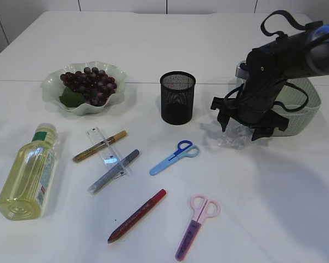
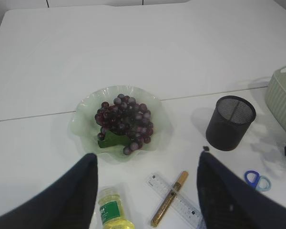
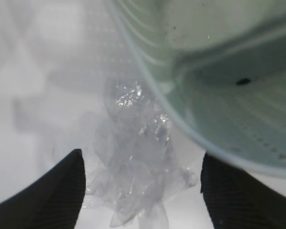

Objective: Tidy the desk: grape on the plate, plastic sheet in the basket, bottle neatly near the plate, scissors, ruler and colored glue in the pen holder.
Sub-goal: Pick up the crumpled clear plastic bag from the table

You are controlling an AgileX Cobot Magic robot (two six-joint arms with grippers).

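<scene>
Here right gripper (image 3: 140,191) hangs wide open over crumpled plastic sheet (image 3: 133,176) on the table just beside the basket (image 3: 219,86), probably not gripping it. Left gripper (image 2: 148,191) open, empty, above the bottle (image 2: 112,214). Grapes (image 1: 89,85) on plate (image 1: 118,74).

- One plate (image 1: 118,74) of pale green glass is seen on the counter (image 1: 263,208), carrying one bunch of grapes (image 1: 90,85).
- One bottle (image 1: 27,174) of yellow liquid is counted, lying on its side.
- Two pairs of scissors are shown: one blue pair (image 1: 174,157), one pink pair (image 1: 196,224).
- Three glue pens are laid out: gold (image 1: 99,146), silver (image 1: 113,171), red (image 1: 137,215).
- One clear ruler (image 1: 105,149) is visible.
- One black mesh pen holder (image 1: 177,98) is pictured.
- One basket (image 1: 306,109) and one crumpled plastic sheet (image 1: 234,135) are seen.
</scene>
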